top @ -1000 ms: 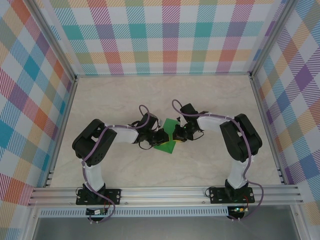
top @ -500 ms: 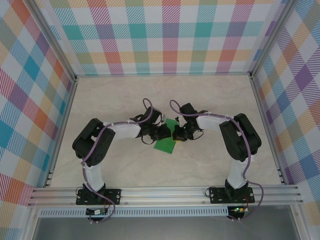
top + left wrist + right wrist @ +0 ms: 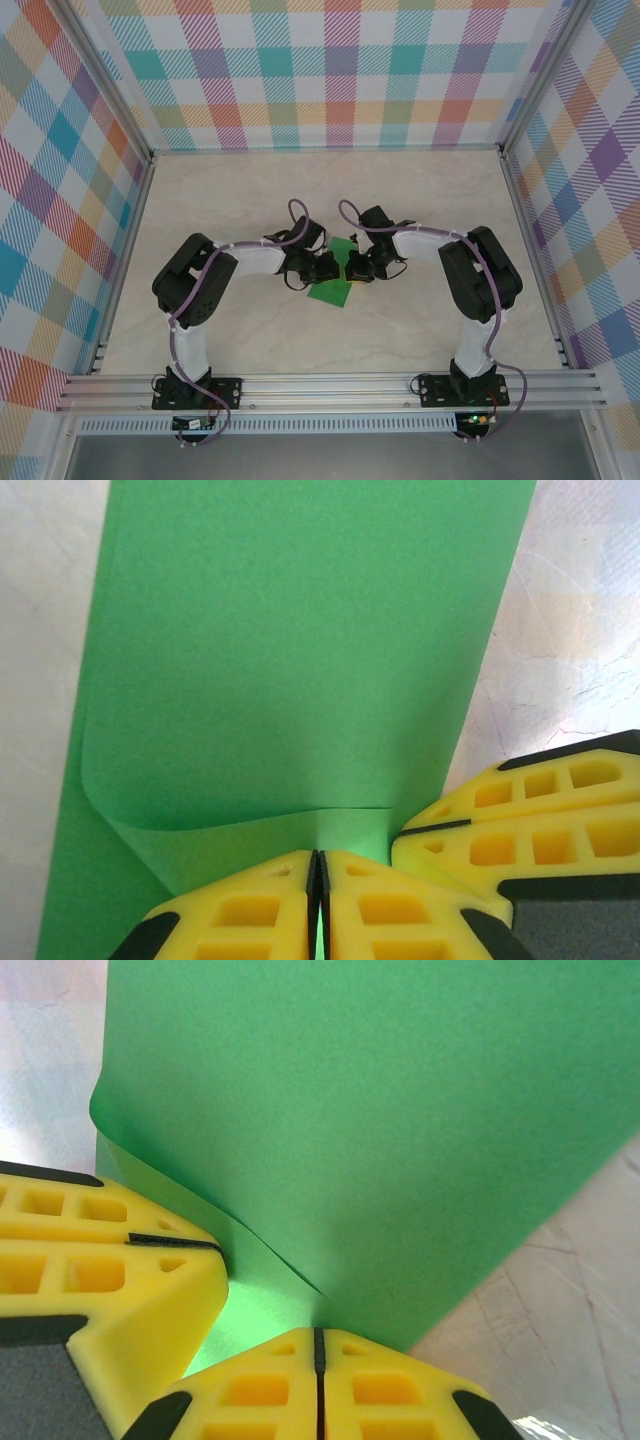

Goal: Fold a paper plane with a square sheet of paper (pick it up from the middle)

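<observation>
Near: alu rail (image 3: 330, 385) at counter (image 3: 220, 190) edge. Mid-counter: L tool (image 3: 318, 865), fingers pressed together, sliding over square sheet of paper (image 3: 290, 660). R tool (image 3: 318, 1338) just beside it, tips nearly meeting, also pressed together on same sheet. Sheet bright green, curled up at the fingers, lower layer flat on counter. Far: plaid walls (image 3: 330, 70)

Pale marbled surface (image 3: 420, 200); multicolour plaid walls (image 3: 330, 70) on three sides; aluminium rail (image 3: 330, 385) along near edge.
</observation>
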Controlling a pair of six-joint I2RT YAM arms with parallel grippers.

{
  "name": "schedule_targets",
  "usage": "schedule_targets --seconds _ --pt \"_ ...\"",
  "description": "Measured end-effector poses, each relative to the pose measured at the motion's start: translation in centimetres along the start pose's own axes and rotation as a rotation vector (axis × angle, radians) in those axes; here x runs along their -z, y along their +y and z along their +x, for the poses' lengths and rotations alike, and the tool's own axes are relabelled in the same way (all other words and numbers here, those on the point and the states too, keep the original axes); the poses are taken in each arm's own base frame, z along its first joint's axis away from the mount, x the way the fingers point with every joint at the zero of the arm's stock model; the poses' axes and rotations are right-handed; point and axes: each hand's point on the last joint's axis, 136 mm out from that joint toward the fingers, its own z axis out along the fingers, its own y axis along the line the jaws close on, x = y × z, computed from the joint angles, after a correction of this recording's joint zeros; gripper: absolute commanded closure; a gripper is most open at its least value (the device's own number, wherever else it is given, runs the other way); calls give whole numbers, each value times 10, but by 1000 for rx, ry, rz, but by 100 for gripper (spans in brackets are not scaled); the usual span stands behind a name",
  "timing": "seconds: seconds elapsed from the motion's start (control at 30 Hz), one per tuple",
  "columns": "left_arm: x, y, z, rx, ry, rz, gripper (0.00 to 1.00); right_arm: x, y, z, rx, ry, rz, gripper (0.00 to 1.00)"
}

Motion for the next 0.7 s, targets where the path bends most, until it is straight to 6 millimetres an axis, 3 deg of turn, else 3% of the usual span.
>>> schedule_targets --seconds 0.7 --pt "22 36 -35 80 -39 -28 89 0 -1 0 12 1 -3 92"
